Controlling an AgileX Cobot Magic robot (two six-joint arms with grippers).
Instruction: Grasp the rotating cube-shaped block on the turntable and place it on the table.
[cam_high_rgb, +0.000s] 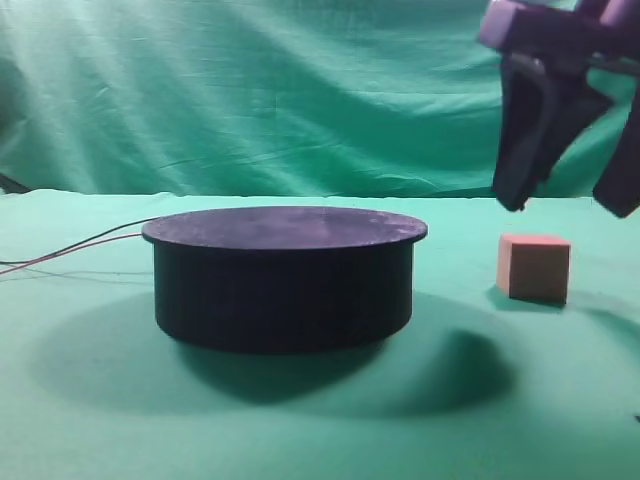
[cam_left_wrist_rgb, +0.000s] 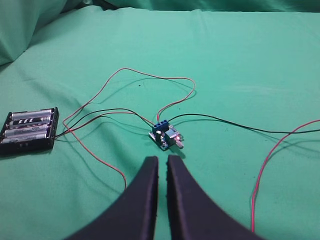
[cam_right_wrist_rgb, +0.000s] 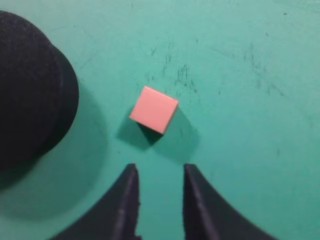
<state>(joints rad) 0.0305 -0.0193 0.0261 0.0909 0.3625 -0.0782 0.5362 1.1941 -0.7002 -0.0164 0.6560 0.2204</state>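
Note:
The pinkish-tan cube-shaped block (cam_high_rgb: 535, 267) rests on the green table (cam_high_rgb: 300, 420) to the right of the black turntable (cam_high_rgb: 284, 275), whose top is bare. My right gripper (cam_high_rgb: 565, 205) hangs open and empty well above the block. In the right wrist view the block (cam_right_wrist_rgb: 154, 109) lies on the cloth just ahead of the parted fingertips of that gripper (cam_right_wrist_rgb: 160, 172), with the turntable (cam_right_wrist_rgb: 30, 90) at the left edge. My left gripper (cam_left_wrist_rgb: 161, 162) is out of the exterior view; its jaws stand almost closed with a thin gap and hold nothing.
Red and black wires (cam_high_rgb: 70, 250) run left from the turntable. In the left wrist view they lead to a small blue circuit board (cam_left_wrist_rgb: 166, 136) and a black battery holder (cam_left_wrist_rgb: 29, 131) on the cloth. A green backdrop (cam_high_rgb: 250, 90) hangs behind the table.

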